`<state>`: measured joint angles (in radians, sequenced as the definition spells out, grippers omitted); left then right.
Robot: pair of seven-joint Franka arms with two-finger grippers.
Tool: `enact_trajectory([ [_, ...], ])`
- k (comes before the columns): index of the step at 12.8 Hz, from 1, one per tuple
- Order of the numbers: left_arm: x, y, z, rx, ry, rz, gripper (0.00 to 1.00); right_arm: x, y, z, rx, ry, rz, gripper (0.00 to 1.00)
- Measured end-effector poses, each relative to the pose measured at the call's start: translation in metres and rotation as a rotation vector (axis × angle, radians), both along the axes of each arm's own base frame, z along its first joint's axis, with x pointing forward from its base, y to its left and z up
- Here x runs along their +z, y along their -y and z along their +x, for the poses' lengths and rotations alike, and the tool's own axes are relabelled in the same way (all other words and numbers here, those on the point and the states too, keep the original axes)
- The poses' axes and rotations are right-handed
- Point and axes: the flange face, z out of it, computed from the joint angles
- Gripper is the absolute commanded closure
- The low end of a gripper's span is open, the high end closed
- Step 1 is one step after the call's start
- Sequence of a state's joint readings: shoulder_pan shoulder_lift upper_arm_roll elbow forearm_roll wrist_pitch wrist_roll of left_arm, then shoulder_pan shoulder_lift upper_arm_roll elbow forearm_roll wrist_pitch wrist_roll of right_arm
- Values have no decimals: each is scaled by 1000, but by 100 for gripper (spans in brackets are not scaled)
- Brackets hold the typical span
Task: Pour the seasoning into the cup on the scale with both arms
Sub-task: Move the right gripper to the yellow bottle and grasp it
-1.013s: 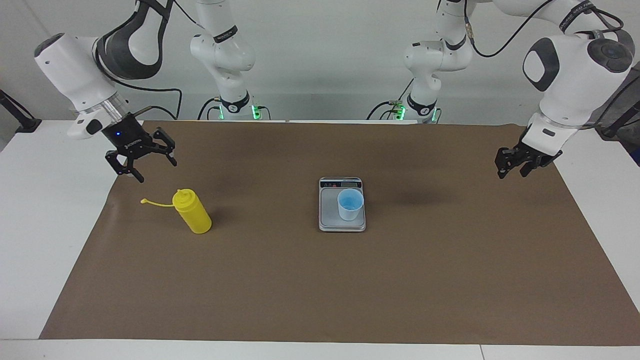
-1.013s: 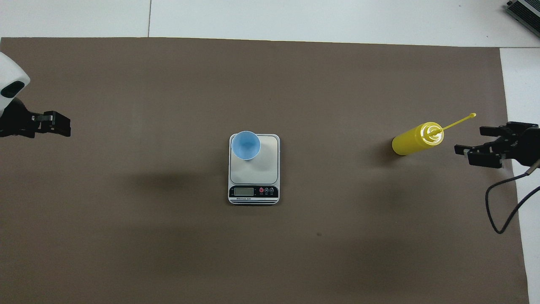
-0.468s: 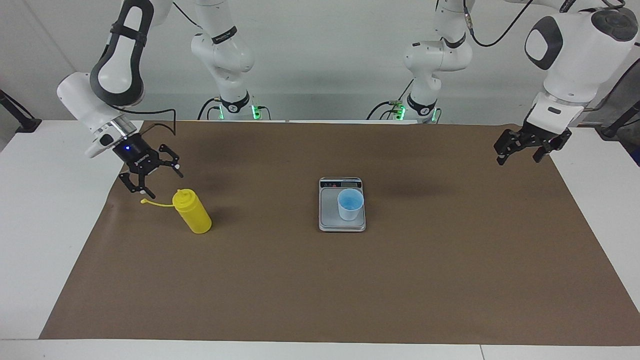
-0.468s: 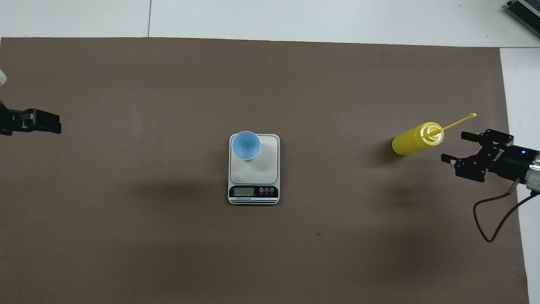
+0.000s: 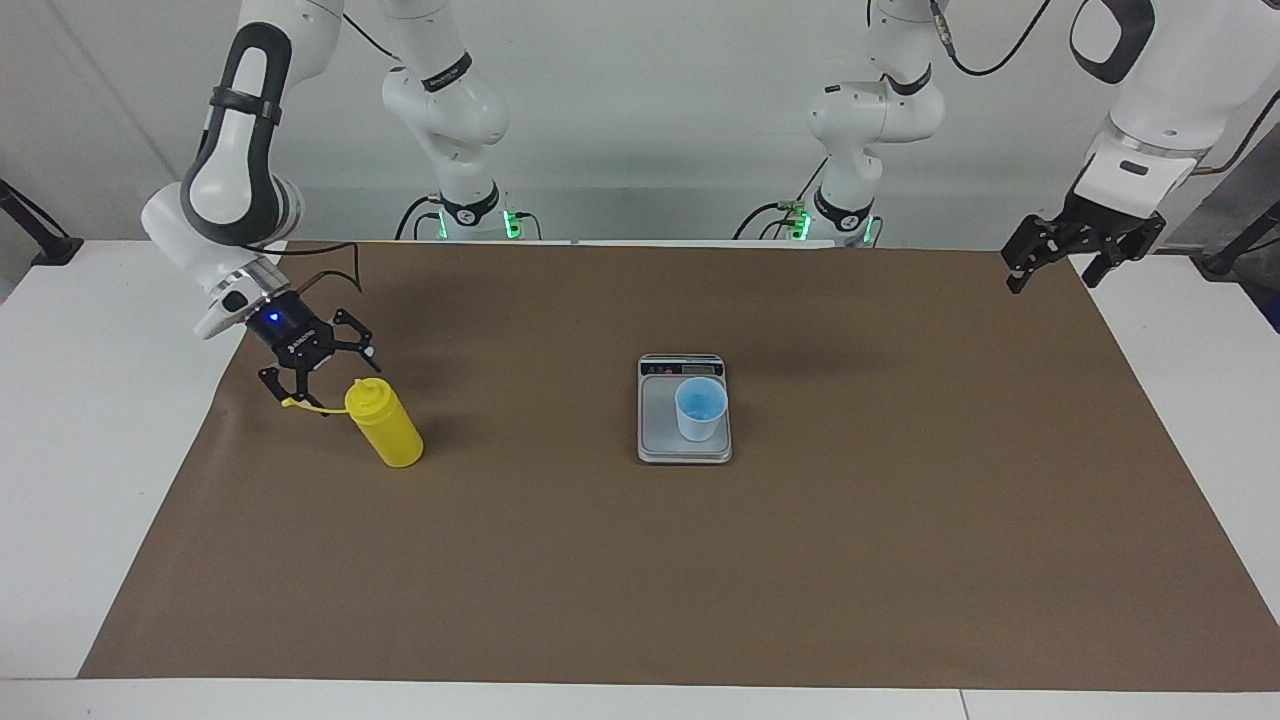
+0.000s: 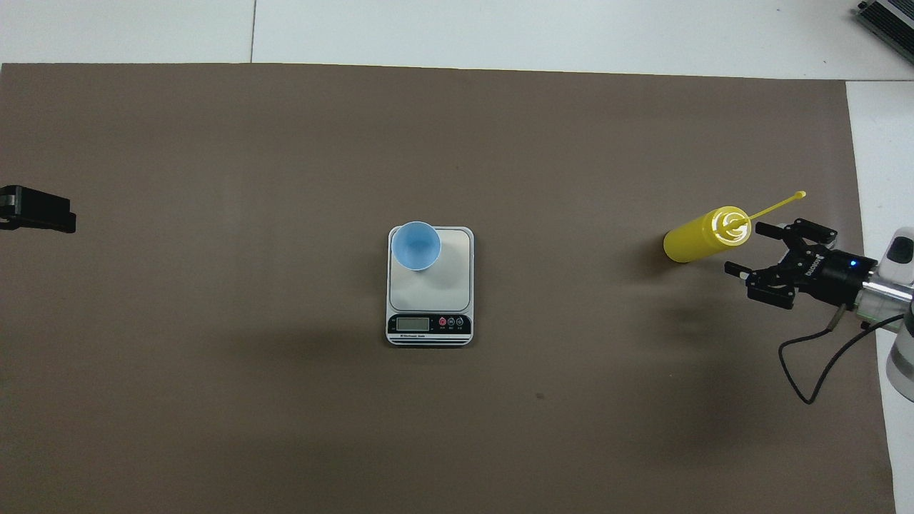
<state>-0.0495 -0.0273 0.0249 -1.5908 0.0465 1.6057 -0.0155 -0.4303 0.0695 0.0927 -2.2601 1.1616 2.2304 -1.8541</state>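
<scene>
Brown mat's got the cup (image 5: 700,407) sitting on the scale (image 5: 655,425) mid-table, while the right gripper (image 5: 322,382) has dropped in, jaws wide, beside the upright seasoning (image 5: 386,427), probably untouched, and the left gripper (image 5: 1082,262), open too, has backed off upward.

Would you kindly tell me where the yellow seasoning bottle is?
The seasoning bottle stands on the brown mat toward the right arm's end, beside the open right tool.

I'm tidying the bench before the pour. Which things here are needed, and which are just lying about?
Needed:
- yellow bottle
- blue cup
- scale
- right gripper, open beside the bottle
- left gripper, open, waiting

Lying about:
- brown mat
- grey box at the table's corner
</scene>
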Motion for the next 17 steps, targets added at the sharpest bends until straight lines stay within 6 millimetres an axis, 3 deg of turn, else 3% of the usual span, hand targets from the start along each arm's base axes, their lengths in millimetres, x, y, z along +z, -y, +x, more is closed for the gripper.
enact_trajectory([
  [5, -17, -1, 0, 1, -24, 0, 0, -29, -25, 8, 10, 42, 0, 0],
  [9, -19, -1, 0, 1, -26, 0, 0, -61, -26, 6, 3, 74, 29, 0],
  [13, -19, -2, -1, 3, -27, 0, 0, -71, -34, 7, -31, 67, 71, 0],
  [17, -19, -4, 0, 7, -26, 0, 0, -69, -42, 12, -20, 74, 74, 0],
])
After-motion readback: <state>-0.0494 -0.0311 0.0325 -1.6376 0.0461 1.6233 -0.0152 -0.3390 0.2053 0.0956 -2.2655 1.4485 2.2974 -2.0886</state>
